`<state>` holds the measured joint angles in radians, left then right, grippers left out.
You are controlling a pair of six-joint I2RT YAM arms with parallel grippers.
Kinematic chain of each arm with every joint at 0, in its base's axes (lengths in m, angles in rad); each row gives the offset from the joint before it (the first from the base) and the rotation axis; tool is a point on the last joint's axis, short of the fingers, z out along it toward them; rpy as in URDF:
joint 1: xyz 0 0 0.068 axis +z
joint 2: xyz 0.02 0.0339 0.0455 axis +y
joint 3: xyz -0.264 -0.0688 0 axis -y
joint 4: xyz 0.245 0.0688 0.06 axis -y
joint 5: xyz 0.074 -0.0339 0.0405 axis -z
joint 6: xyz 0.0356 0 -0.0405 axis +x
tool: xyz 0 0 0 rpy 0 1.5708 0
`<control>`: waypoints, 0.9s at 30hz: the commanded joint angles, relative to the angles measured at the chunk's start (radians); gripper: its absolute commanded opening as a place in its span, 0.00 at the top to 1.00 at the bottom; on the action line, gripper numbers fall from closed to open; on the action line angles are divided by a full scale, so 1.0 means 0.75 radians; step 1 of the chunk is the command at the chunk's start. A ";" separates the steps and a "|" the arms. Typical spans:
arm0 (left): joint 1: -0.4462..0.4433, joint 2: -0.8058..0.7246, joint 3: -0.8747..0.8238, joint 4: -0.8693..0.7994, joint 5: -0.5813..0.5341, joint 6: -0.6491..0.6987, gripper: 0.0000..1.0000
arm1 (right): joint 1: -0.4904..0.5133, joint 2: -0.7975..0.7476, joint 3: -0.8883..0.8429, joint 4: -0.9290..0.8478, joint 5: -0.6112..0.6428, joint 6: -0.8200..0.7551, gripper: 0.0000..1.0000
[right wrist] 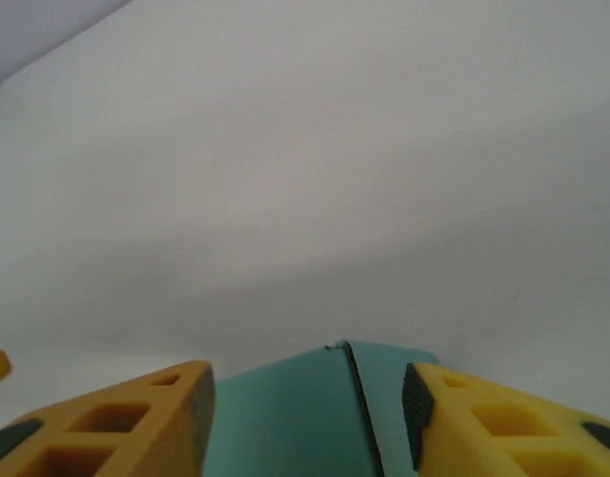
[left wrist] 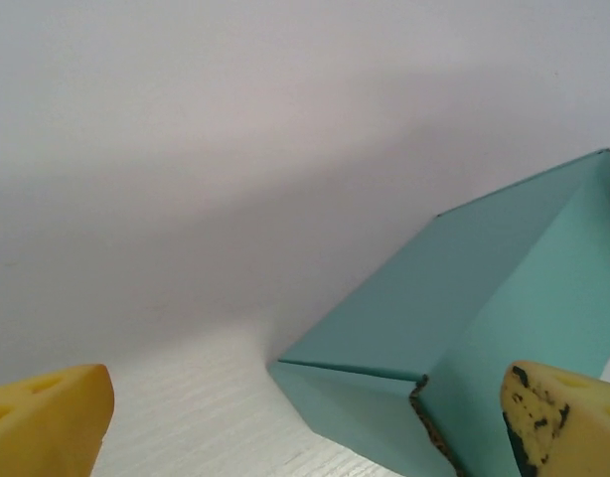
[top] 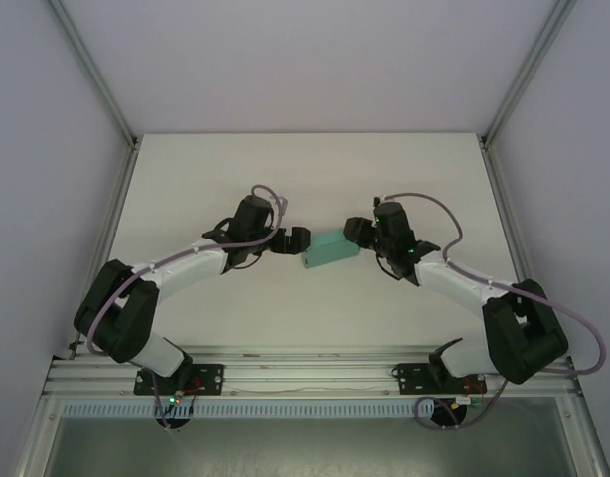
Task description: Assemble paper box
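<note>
The paper box (top: 330,248) is a small closed teal-green box lying on the white table between my two arms. My left gripper (top: 297,239) stands at its left end, and in the left wrist view this gripper (left wrist: 307,397) is wide open, with the box (left wrist: 454,318) close to the right finger (left wrist: 558,417). My right gripper (top: 357,232) is at the box's right end. In the right wrist view its jaws (right wrist: 307,383) stand apart over the box (right wrist: 285,427), and a flap seam runs down the top face. Neither gripper is closed on the box.
The white table (top: 305,179) spreads out behind and beside the box. White walls and metal frame posts (top: 96,79) enclose it on three sides. A metal rail (top: 305,378) carries both arm bases at the near edge.
</note>
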<state>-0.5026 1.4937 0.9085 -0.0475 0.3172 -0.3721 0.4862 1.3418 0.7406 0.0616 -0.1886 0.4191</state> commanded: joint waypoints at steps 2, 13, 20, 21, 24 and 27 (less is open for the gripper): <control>0.030 -0.091 0.100 -0.147 -0.134 0.009 0.00 | -0.001 -0.057 0.121 -0.206 0.079 -0.121 0.32; 0.145 -0.230 0.059 -0.319 -0.348 0.010 0.00 | -0.003 -0.010 0.429 -0.647 -0.409 -1.413 0.00; 0.178 -0.357 -0.050 -0.409 -0.425 -0.028 0.00 | 0.004 0.175 0.710 -1.221 -0.564 -2.176 0.00; 0.179 -0.374 -0.065 -0.418 -0.432 -0.033 0.00 | 0.007 0.205 0.737 -1.263 -0.556 -2.240 0.00; 0.182 -0.424 -0.105 -0.443 -0.461 -0.052 0.00 | 0.040 0.286 0.782 -1.246 -0.440 -2.265 0.00; 0.183 -0.454 -0.125 -0.472 -0.490 -0.064 0.00 | 0.075 0.382 0.799 -1.157 -0.271 -2.274 0.00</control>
<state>-0.3721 1.1828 0.8314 -0.3538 0.0055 -0.3965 0.5220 1.5829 1.3140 -0.7708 -0.5007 -1.1812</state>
